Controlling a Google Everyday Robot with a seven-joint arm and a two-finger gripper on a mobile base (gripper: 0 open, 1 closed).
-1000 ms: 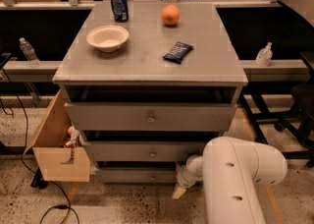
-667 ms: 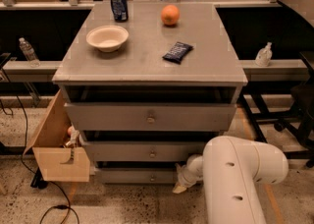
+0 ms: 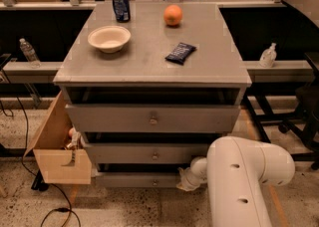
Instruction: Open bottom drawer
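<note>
The grey cabinet [image 3: 149, 66] has 3 drawers stacked in its front. The top drawer [image 3: 119, 118] has the tallest, widest panel and sits a little forward of the cabinet top, with a dark gap above it. The middle drawer [image 3: 124, 154] lies under it, also with a dark slot above. The bottom drawer [image 3: 134, 179] is lowest, just above the speckled floor, with the narrowest panel and a small round knob [image 3: 154, 183] at its centre. Nothing inside any of the 3 drawers can be seen from this angle.

On the cabinet top a cream bowl [image 3: 108, 38] stands at the left. A blue can [image 3: 120, 4] stands upright behind it, an orange [image 3: 173, 15] lies at the back right, and a dark snack packet [image 3: 180, 53] lies flat near the middle.

An open cardboard box [image 3: 59, 164] leans against the cabinet's left side. It holds a few small pale and reddish items [image 3: 72, 139], too unclear to name.

A clear bottle [image 3: 28, 52] stands on the left rail and a small white bottle [image 3: 268, 55] on the right rail.

The gripper [image 3: 186, 178] is at the right end of the bottom drawer's front, right of the knob, at the tip of the bulky white arm [image 3: 244, 171]. It is shut; whether it is clamped on anything thin cannot be made out.
</note>
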